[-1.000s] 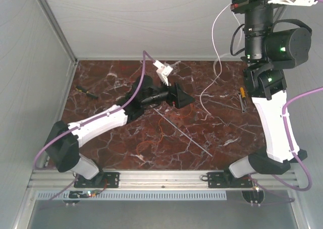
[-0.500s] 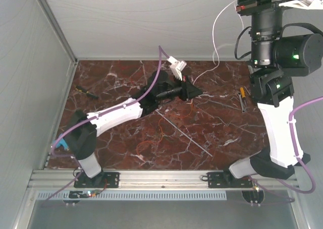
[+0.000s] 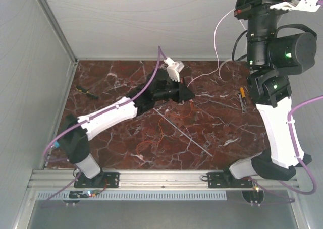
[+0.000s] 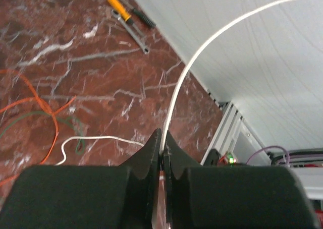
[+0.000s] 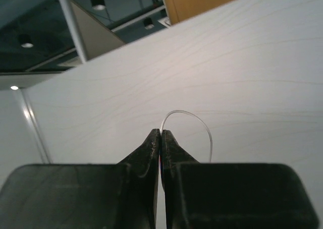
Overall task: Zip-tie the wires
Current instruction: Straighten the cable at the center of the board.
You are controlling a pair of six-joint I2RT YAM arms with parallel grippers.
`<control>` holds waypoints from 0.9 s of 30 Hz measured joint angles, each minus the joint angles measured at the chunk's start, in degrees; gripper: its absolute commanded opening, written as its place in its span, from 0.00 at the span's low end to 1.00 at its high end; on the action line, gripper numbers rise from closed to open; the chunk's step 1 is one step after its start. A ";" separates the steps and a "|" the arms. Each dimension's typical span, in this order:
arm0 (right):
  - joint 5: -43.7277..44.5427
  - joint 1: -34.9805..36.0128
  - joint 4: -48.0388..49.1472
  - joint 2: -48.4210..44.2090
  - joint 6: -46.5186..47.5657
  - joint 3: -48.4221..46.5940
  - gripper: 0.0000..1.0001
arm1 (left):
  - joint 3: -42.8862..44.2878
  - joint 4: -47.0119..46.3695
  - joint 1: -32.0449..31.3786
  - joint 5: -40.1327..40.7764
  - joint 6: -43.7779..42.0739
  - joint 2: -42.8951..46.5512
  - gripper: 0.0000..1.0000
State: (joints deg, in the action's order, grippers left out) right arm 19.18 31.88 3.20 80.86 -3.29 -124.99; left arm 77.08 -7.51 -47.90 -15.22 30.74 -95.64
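Observation:
The wires lie as loose red-orange curls (image 3: 160, 134) on the marble table (image 3: 111, 82), and one long white wire (image 3: 218, 37) rises off it. My left gripper (image 3: 190, 95) is well above the back middle of the table, shut on that white wire (image 4: 177, 90), which runs up and away from the jaws. Orange strands (image 4: 35, 95) and a loose white end (image 4: 101, 137) lie below it. My right gripper (image 5: 161, 132) is held high, shut on the same white wire (image 5: 202, 122); its fingers are above the top view's edge. The zip tie (image 3: 184, 134) lies diagonally mid-table.
A yellow-handled tool (image 3: 242, 92) and a metal tool (image 3: 244, 105) lie at the right edge, also seen as the yellow handle (image 4: 120, 4) from the left wrist. A small dark tool (image 3: 87, 92) lies far left. White walls enclose the table.
My left gripper stayed nearly in place and its jaws closed on the white wire. The wire's hanging loop was drawn over to the left gripper. The right arm shifted slightly, still held high.

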 measured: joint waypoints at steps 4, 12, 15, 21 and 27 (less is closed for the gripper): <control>4.83 -0.02 -1.51 -0.83 2.75 3.67 0.00 | 0.00 9.94 0.00 1.92 -1.92 5.66 0.00; 12.00 -3.26 -9.33 -4.79 4.48 18.71 0.00 | 0.02 28.79 0.04 8.96 -4.26 20.44 0.00; 13.16 -4.35 -12.02 -7.52 4.02 26.80 0.00 | 0.04 36.46 0.07 11.02 -4.17 24.00 0.00; 12.50 -7.67 -15.82 -13.64 0.24 41.27 0.00 | 0.04 49.42 0.07 11.47 -2.12 27.06 0.00; 8.11 -16.26 -17.64 -15.17 -4.94 48.24 0.00 | 0.13 53.99 0.07 9.49 0.92 26.86 0.00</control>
State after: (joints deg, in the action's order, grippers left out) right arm 27.29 15.62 -14.44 65.69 -8.23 -76.75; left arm 77.21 46.48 -47.83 -5.74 31.66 -68.77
